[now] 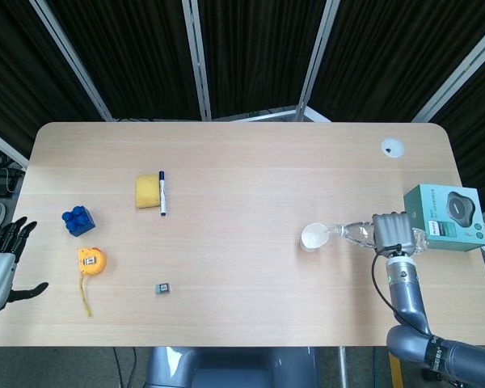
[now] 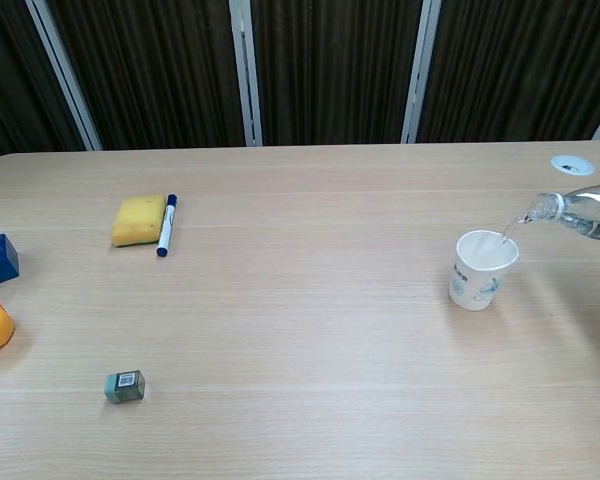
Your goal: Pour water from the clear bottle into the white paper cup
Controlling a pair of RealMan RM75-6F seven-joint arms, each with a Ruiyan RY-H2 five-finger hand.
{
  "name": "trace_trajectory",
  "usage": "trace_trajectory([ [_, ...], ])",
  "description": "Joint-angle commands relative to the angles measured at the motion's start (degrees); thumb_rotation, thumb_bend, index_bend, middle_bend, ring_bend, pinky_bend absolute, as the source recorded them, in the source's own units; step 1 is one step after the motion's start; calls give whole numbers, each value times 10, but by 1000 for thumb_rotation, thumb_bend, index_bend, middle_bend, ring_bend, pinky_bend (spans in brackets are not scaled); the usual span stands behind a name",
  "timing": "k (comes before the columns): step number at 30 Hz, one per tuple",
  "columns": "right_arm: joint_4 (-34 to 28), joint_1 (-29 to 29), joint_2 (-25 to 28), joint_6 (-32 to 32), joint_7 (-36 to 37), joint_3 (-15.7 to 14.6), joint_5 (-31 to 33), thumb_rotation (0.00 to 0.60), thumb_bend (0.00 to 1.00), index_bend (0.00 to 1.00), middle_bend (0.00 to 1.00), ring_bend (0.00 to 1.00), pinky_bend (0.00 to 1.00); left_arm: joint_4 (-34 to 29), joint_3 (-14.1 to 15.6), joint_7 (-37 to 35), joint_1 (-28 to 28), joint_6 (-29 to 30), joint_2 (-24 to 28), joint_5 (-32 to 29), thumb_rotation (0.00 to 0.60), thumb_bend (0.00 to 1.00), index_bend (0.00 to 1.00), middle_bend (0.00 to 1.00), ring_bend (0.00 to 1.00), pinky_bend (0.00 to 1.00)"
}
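Observation:
The white paper cup (image 1: 313, 237) (image 2: 481, 269) stands upright on the right half of the table. My right hand (image 1: 396, 233) grips the clear bottle (image 1: 353, 233) (image 2: 584, 211), which lies nearly level with its open neck just right of the cup's rim. A thin stream of water runs from the neck into the cup. In the chest view only the bottle's neck end shows at the right edge; the hand is out of frame. My left hand (image 1: 0, 263) hangs off the table's left edge, fingers spread, holding nothing.
A teal box (image 1: 443, 217) sits right behind my right hand. Further left lie a yellow sponge (image 1: 148, 191) with a blue marker (image 1: 162, 192), a blue toy brick (image 1: 78, 220), a yellow tape measure (image 1: 90, 261) and a small green cube (image 1: 163, 288). A white disc (image 1: 392, 147) lies far right.

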Motion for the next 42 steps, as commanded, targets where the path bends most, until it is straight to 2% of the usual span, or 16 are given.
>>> trace_trajectory([
  [1,0,0,0,0,0,0,0,600,704,507,576,506,494,0,0,0,0,0,0,0,600,0,0,0,0,0],
  [13,1,-2,-2,-1,10,1,-1,600,708,508,581,511,494,-1,1,-3,-1,-2,2,0,600,0,0,0,0,0],
  [18,4,-10,-4,-8,57,8,-23,600,708,511,591,517,494,-2,1,-7,-1,-4,4,-1,600,0,0,0,0,0],
  [26,5,-39,6,-31,205,29,-84,600,711,528,606,530,494,-3,1,-12,0,-3,7,0,600,0,0,0,0,0],
  [31,-15,-64,33,-48,307,36,-129,600,742,540,619,538,494,-3,1,-15,0,-4,8,0,600,0,0,0,0,0],
  [35,-20,-102,44,-25,438,40,-203,600,791,549,629,547,495,-3,4,-15,-1,-9,9,0,600,0,0,0,0,0],
  [36,-20,-105,45,-24,449,39,-210,600,797,549,629,547,495,-3,4,-15,-1,-9,9,1,600,0,0,0,0,0],
  [39,-24,-136,61,-26,593,30,-276,600,811,549,630,549,497,-3,5,-15,-2,-10,8,3,600,0,0,0,0,0],
  [42,8,-152,67,-20,732,10,-371,600,822,549,630,550,498,-2,4,-10,-2,-7,6,3,600,0,0,0,0,0],
])
